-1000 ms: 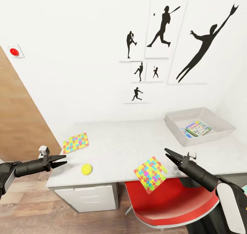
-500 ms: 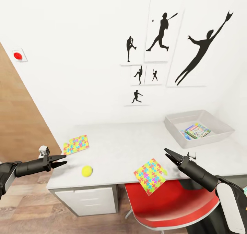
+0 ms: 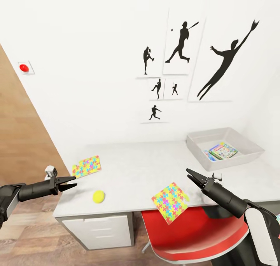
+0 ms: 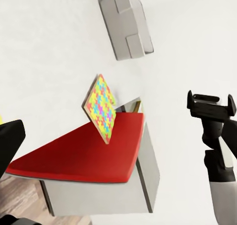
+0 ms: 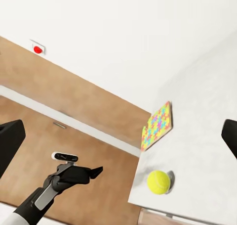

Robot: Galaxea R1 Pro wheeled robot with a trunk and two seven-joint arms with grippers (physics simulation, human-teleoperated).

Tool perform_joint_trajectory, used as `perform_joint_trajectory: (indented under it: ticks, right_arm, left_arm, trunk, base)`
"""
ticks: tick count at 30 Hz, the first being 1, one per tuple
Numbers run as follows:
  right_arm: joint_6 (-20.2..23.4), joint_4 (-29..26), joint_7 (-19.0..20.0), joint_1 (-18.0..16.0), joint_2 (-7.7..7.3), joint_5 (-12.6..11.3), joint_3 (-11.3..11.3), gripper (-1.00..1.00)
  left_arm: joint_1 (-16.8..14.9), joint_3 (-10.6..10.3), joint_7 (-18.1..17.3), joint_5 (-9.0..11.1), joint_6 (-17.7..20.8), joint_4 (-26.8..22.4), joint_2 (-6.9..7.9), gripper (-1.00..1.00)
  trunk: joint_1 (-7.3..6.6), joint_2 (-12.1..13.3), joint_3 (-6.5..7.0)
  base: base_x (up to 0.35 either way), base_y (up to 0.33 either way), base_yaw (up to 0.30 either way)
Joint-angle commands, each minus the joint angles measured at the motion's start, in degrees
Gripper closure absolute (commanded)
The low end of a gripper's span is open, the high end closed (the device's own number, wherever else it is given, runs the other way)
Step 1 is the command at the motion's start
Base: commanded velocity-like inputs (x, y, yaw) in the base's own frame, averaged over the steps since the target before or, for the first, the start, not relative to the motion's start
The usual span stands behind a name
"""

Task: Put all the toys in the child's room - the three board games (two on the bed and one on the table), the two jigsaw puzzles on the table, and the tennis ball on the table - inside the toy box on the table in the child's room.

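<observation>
No writing is legible anywhere. The left claw hovers parted and empty off the tabletop beside a flat jigsaw puzzle and the tennis ball. A second jigsaw puzzle overhangs the near edge, corner toward the red chair; the right claw hangs parted and empty, and the far-right toy box holds a board game.

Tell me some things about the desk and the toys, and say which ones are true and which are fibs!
1. The tennis ball lies on the desk. True.
2. The toy box is empty. False: a colourful board game lies inside it.
3. One puzzle hangs over the desk's front edge, above the red chair. True.
4. The left gripper is holding the other puzzle. False: it is open and holds nothing.
</observation>
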Motion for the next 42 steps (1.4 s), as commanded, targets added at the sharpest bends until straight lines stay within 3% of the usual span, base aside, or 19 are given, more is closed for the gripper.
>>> perform_joint_trajectory:
  ticks: [1,32,37,42]
  right_arm:
    - [0.28,-0.01,0.22,-0.06,0.02,0.14,-0.07,-1.00]
    - [0.19,-0.01,0.00,-0.06,0.09,0.17,0.04,-1.00]
    - [-0.74,-0.01,-0.14,-0.06,0.07,0.23,0.06,-1.00]
    - [-3.16,-0.01,-0.10,-0.06,0.00,0.70,0.10,-1.00]
  left_arm:
    - [-0.04,-0.05,-0.23,-0.03,0.62,-0.02,-0.04,-1.00]
    - [-0.04,-0.11,0.56,-0.11,0.74,-0.60,-0.49,-1.00]
    - [-0.04,-0.11,4.63,-0.37,0.86,-0.62,-2.95,-1.00]
    - [-0.06,-0.12,9.98,-0.45,1.22,-0.69,-7.15,-1.00]
  trunk:
    - [0.04,-0.11,-0.02]
    - [0.04,-0.11,2.92]
    - [0.04,-0.11,3.40]
    - [0.04,-0.11,3.87]
  base:
    - [0.000,0.000,0.000]
    - [0.000,0.000,0.000]
    - [0.000,0.000,0.000]
    - [0.000,0.000,0.000]
